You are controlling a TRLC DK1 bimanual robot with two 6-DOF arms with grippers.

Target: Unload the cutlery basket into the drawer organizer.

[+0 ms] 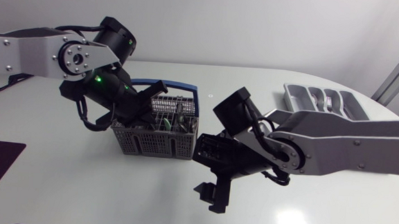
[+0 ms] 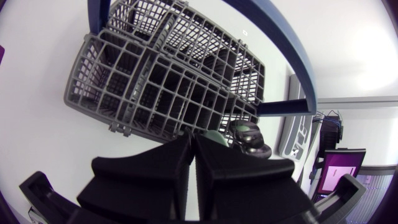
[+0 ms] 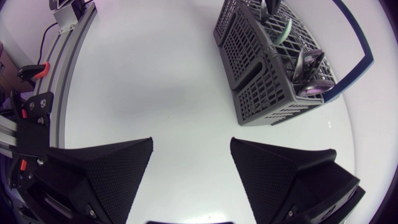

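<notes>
Cutlery basket [image 1: 152, 142]: one. Drawer organizer [image 1: 292, 98]: one. Left gripper [image 2: 191, 142], right gripper [image 3: 191, 148].

Left gripper [image 2: 190, 144]: my fingers are pressed flat together, tips pointing forward and down. Right gripper [image 3: 191, 149]: my fingers are spread wide apart, nothing between them, aimed downward.

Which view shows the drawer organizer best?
Head view: the drawer organizer sits nearly whole behind the right arm, compartments visible. Left wrist view catches only a narrow strip of it past the cutlery basket. Right wrist view does not show it.
</notes>
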